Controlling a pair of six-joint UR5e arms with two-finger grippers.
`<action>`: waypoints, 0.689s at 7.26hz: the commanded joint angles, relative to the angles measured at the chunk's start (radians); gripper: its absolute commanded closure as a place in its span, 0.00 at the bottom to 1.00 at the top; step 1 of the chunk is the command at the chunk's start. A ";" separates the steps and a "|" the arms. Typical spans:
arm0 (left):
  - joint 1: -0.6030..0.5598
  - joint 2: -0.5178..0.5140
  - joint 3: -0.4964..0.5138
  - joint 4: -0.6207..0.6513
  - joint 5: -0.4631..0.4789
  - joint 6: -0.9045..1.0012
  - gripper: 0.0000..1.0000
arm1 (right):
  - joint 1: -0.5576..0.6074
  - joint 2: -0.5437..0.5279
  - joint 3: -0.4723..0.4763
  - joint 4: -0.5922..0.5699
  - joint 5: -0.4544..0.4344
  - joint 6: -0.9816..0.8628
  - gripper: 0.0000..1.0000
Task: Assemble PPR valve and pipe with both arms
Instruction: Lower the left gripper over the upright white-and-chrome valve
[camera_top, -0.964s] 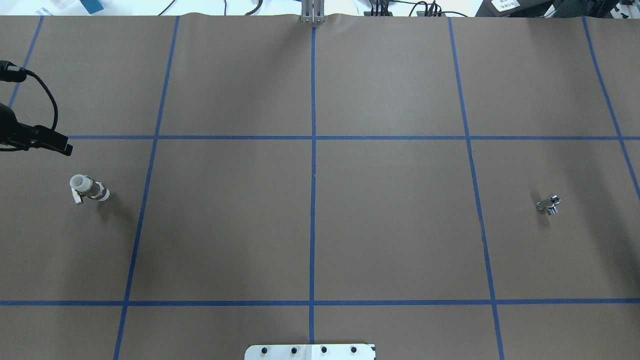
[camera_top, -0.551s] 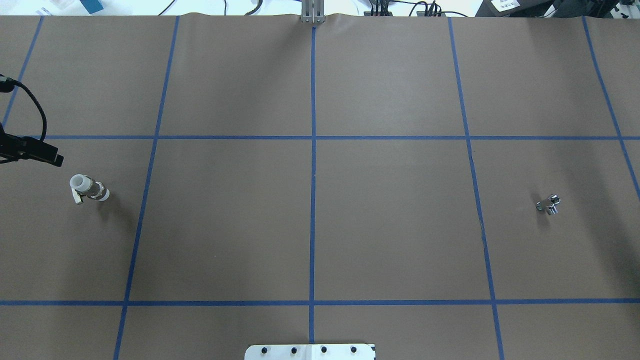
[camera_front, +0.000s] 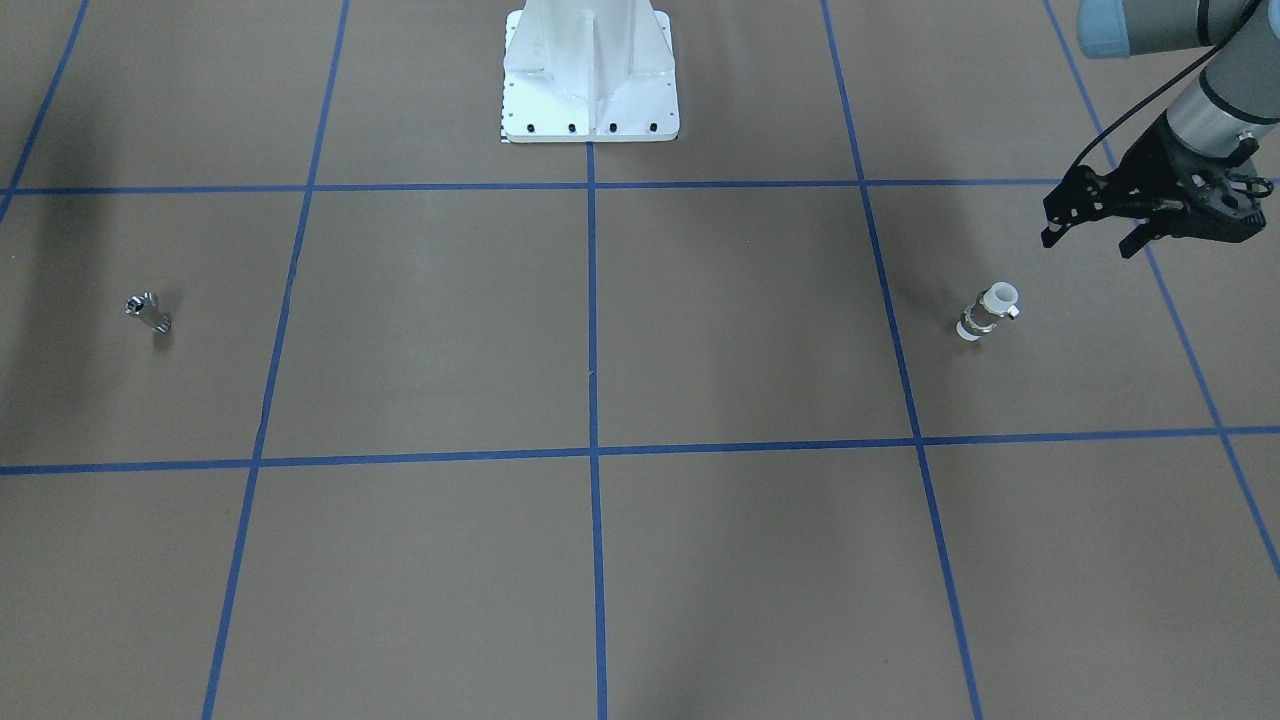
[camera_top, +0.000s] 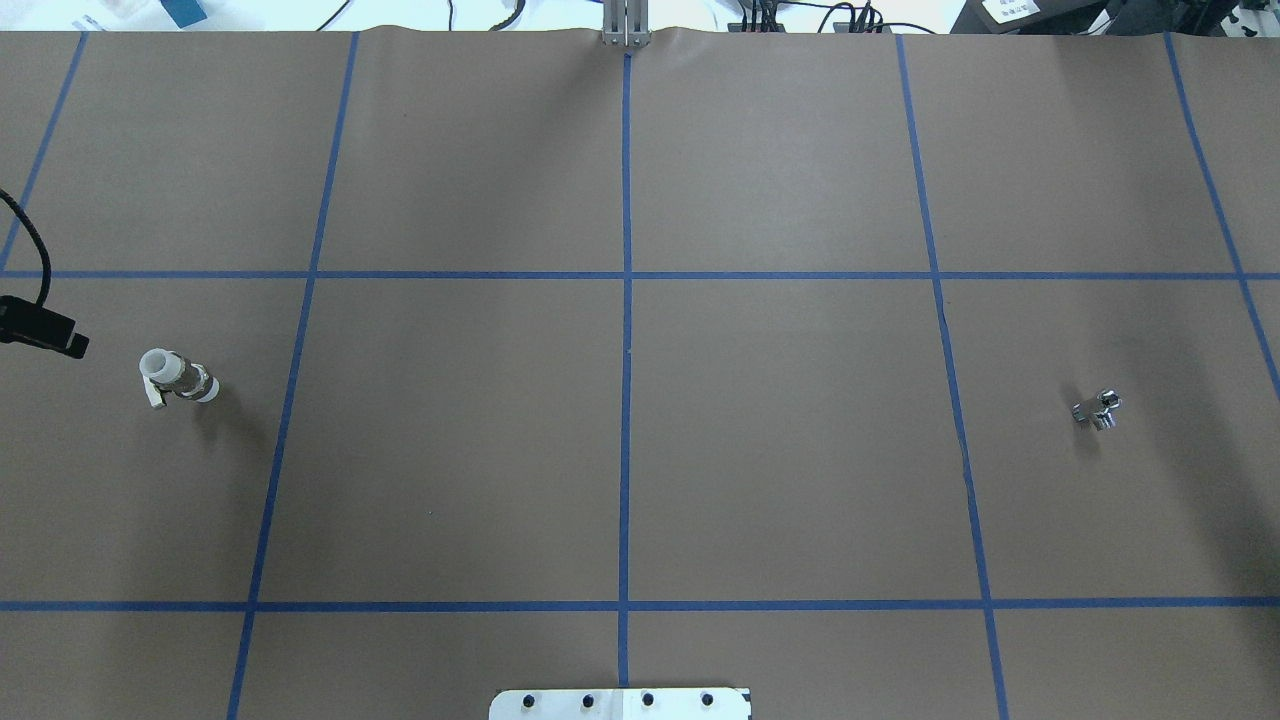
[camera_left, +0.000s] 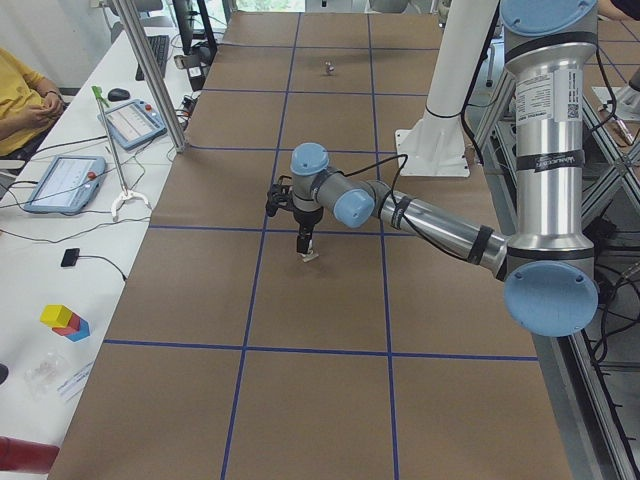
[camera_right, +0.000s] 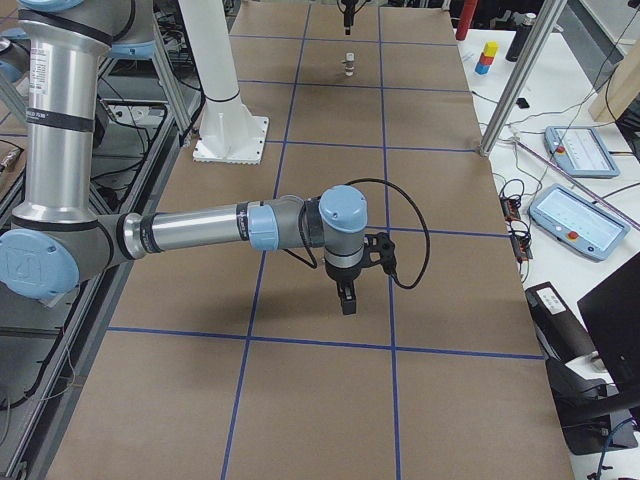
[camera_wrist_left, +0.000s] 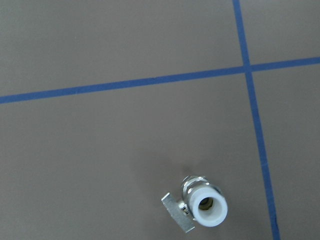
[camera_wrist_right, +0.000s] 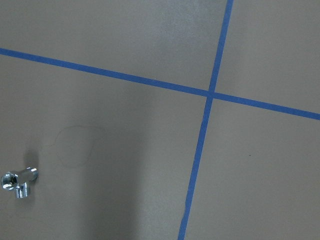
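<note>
The PPR valve (camera_front: 988, 312) stands upright on the brown table at my left side; it also shows in the overhead view (camera_top: 178, 377) and low in the left wrist view (camera_wrist_left: 205, 205), open white end up, lever to its left. My left gripper (camera_front: 1090, 240) hovers above and beside it, open and empty; only one black tip (camera_top: 62, 342) shows overhead. The pipe (camera_front: 148, 312), a small shiny silver stub, lies far off on my right side (camera_top: 1097, 409) and at the lower left of the right wrist view (camera_wrist_right: 19, 182). My right gripper (camera_right: 346, 300) hangs above the table; open or shut, I cannot tell.
Blue tape lines divide the brown table into squares. The white robot base plate (camera_front: 590, 110) sits at the table's near middle edge (camera_top: 620, 703). A metal post (camera_top: 625, 25) stands at the far edge. Operators' desks with tablets (camera_left: 60, 180) run along the far side.
My left gripper has moved toward the left edge of the overhead view and closer to the robot's side, level with the valve. The valve and the pipe have not moved.
</note>
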 joint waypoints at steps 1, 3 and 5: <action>-0.015 0.018 -0.005 0.006 -0.015 0.021 0.00 | 0.002 -0.005 -0.003 0.006 0.002 0.007 0.00; -0.003 0.001 0.000 0.007 -0.010 -0.003 0.00 | 0.002 -0.013 -0.005 0.005 0.010 0.007 0.00; 0.020 -0.030 0.006 0.007 -0.008 -0.080 0.00 | 0.002 -0.013 -0.006 0.005 0.012 0.007 0.00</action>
